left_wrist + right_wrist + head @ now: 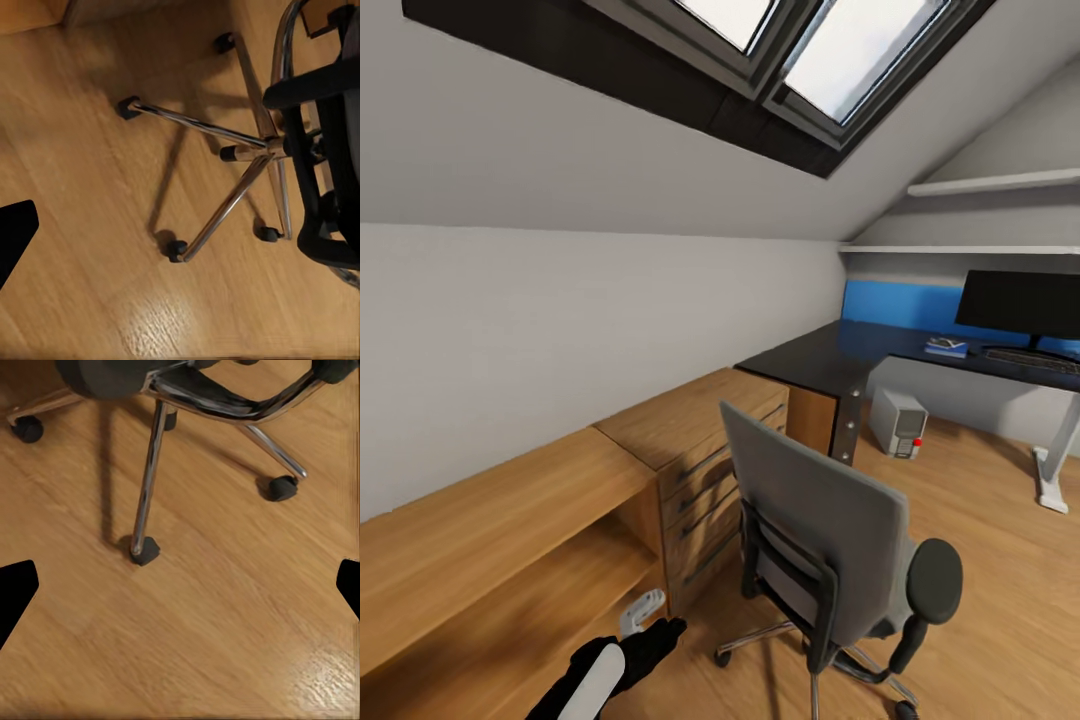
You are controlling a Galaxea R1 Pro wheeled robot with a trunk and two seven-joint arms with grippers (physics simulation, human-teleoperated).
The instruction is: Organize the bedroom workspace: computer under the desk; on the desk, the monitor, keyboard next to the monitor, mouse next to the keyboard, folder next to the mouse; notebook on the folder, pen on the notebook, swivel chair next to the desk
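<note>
Just ahead of your left hand (pixel 645 615) stands the swivel chair (pixel 830 545), back toward you; right hand (pixel 180 585) open, left can't tell. It'll roll easily on casters; grab the stiff backrest edge.

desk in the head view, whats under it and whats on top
Under the desk the computer stands upright on the wood floor. On top sit the monitor, the keyboard in front of it and a small bluish flat item too small to identify. Its right end is cropped.
</note>
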